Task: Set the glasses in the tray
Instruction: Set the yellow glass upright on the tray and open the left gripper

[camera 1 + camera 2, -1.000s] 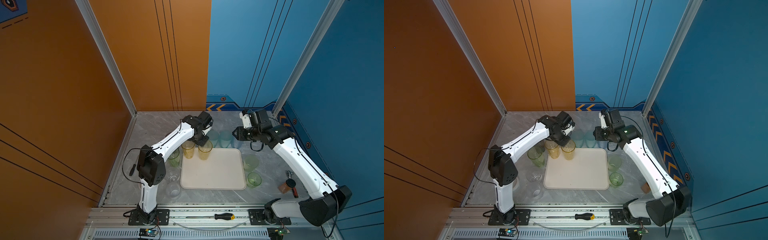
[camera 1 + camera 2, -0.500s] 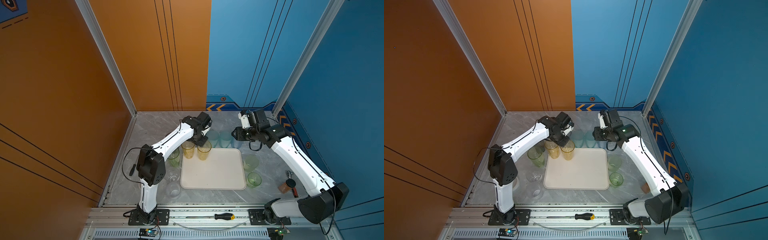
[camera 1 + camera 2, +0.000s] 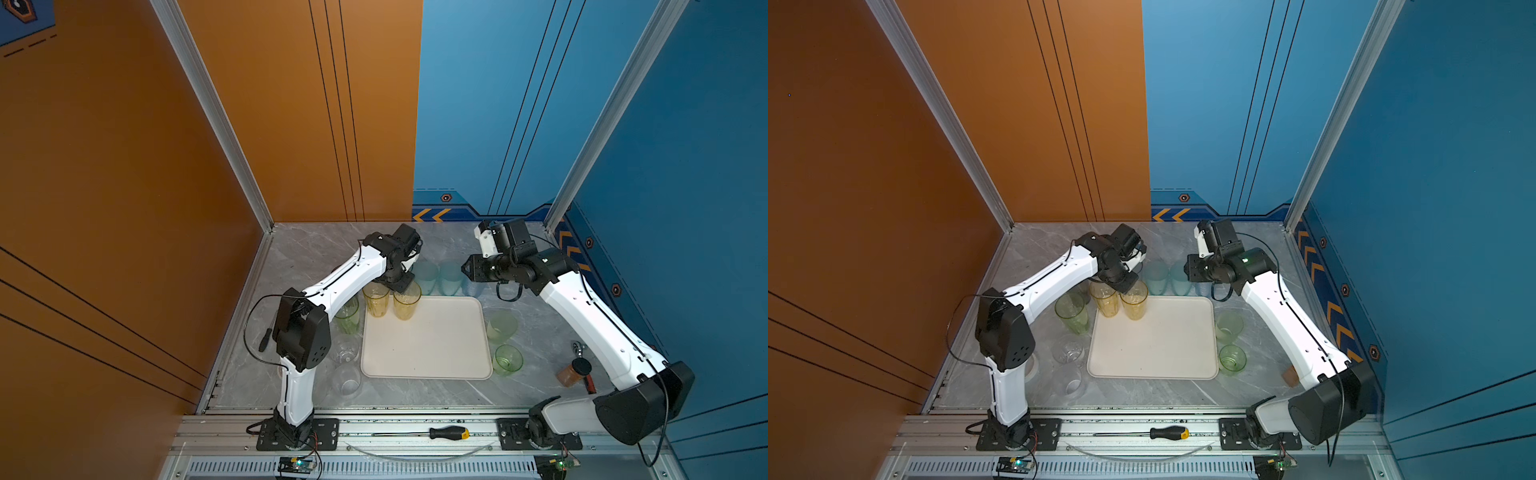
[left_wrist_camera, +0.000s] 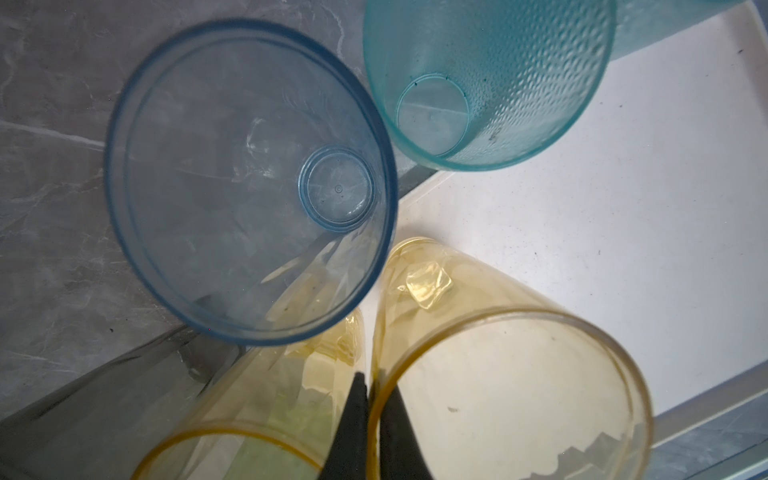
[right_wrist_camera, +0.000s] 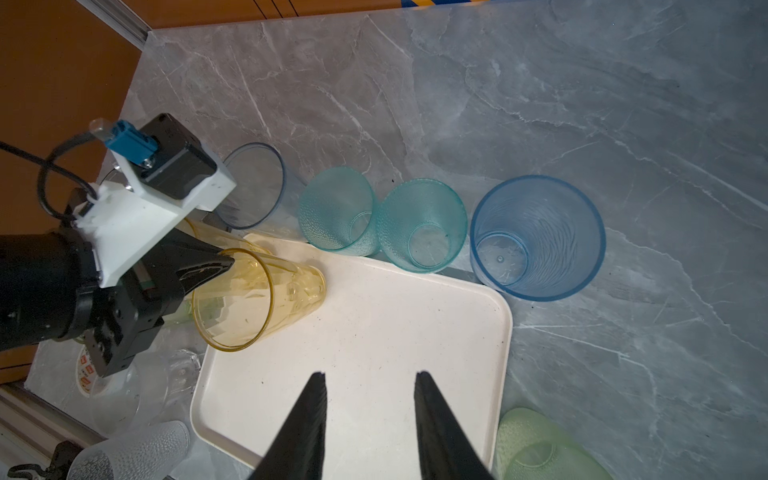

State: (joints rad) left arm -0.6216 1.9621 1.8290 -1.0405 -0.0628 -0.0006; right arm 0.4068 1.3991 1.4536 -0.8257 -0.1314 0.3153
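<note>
Though a tall green glass (image 3: 348, 318) and two clear glasses (image 3: 345, 353) wait on the bench (image 3: 316, 249) left of the tray (image 3: 432, 353), the left hand (image 4: 373, 384) is clenched on the rim of one of two yellow glasses (image 3: 406, 302) standing side by side in the tray's far left corner. Teal glasses (image 5: 336, 208) and a blue glass (image 5: 536, 237) line the far edge. The right hand (image 5: 370, 378) hangs released and empty by the far right corner. Two green glasses (image 3: 508, 359) stand right of the tray, so most of the work remains.
</note>
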